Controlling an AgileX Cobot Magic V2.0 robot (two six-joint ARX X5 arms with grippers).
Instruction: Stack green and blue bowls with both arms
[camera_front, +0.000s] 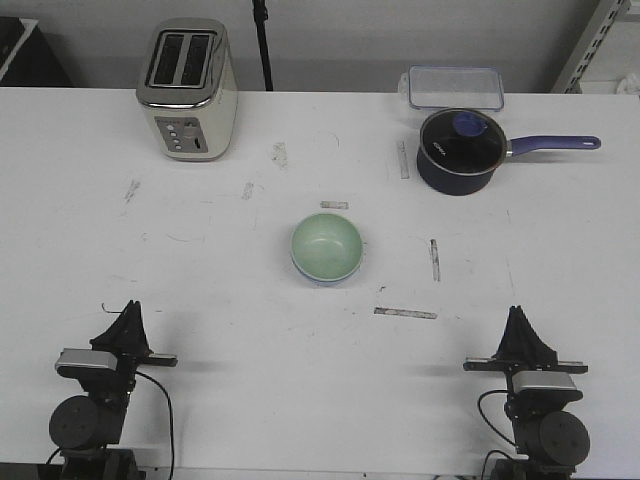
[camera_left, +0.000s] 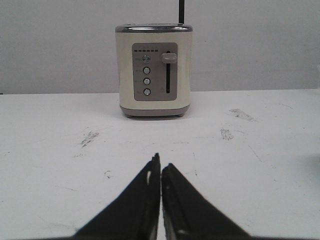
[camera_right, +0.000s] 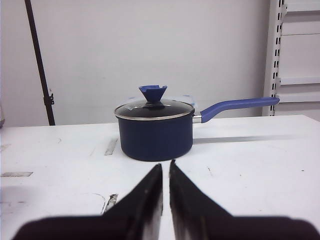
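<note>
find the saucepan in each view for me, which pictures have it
Front view: the saucepan stands at the far right of the table, handle pointing right, just in front of a clear lidded box.
Left wrist view: not in it; only the toaster shows.
Right wrist view: centre, straight ahead of the right claw.
Shared landmark: the black pole behind the table shows in all three.

No words, brand names or numbers can be read in any view. The toaster (camera_left: 155, 70) at the worktop's far left carries small markings beside its four buttons and lever slot, too tiny to make out, and the saucepan (camera_right: 155, 130) shows no legible label.
</note>
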